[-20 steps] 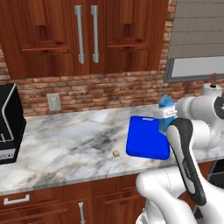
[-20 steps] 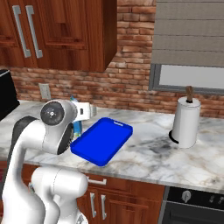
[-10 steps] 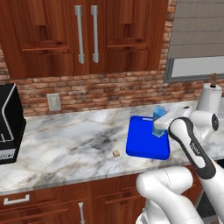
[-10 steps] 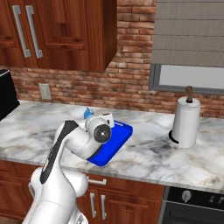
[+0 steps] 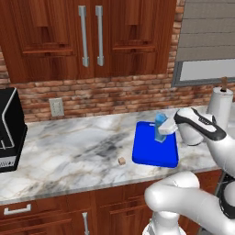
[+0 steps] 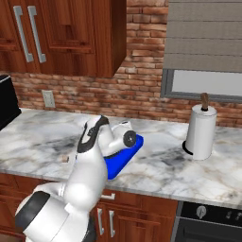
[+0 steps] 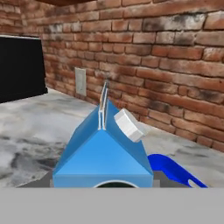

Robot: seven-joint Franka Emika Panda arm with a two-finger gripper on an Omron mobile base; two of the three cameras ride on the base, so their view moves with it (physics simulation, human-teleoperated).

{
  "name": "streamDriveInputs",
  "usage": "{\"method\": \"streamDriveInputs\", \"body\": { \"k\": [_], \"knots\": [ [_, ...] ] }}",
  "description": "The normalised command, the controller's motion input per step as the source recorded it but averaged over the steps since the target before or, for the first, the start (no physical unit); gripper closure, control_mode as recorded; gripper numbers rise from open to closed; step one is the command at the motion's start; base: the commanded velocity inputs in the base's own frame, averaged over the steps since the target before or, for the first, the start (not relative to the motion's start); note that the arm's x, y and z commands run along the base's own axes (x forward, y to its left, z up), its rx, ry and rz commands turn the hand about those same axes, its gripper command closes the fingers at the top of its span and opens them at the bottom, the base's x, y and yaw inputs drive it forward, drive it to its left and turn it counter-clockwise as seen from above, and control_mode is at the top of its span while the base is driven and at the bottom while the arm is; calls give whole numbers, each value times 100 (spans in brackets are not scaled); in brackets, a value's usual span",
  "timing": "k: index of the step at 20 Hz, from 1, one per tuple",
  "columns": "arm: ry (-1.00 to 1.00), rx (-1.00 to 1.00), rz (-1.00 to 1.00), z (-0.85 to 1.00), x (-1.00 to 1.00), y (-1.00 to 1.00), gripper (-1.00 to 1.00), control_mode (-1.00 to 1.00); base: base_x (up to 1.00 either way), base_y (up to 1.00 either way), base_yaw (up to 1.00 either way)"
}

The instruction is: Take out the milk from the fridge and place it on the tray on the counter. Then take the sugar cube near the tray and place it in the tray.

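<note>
The milk [image 5: 160, 125], a slim blue carton, stands upright over the far right part of the blue tray [image 5: 151, 151] on the marble counter [image 5: 78, 147]. My gripper [image 5: 164, 131] reaches in from the right and is shut on the carton's side. I cannot tell whether the carton's base touches the tray. In the hand view the milk's gabled top [image 7: 103, 148] and white cap sit right in front of me and hide my fingertips, with a corner of the tray [image 7: 173, 170] behind. The tan sugar cube [image 5: 121, 161] lies on the counter left of the tray's near corner, and the sugar cube [image 6: 64, 159] also shows beside my arm, which hides most of the tray [image 6: 124, 157].
A white paper-towel roll [image 5: 221, 103] stands on the counter to the right of the tray. A black appliance [image 5: 9, 131] sits at the far left. A wall outlet [image 5: 56, 107] is on the brick, and wooden cabinets [image 5: 92, 36] hang above.
My arm has swung the milk from the tray's right edge inward and down, so the carton is now low over the tray. The tray and sugar cube have not moved.
</note>
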Motion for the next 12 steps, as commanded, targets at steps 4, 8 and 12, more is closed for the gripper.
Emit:
{"method": "streamDriveInputs", "body": {
  "k": [4, 8, 12],
  "knots": [
    [21, 0, 8, 0, 24, -12, 100, -100, 0, 0, 0],
    [4, 0, 7, -4, 25, -13, 100, -100, 0, 0, 0],
    [-7, 0, 7, -22, 12, -15, 100, -100, 0, 0, 0]
  ]
}}
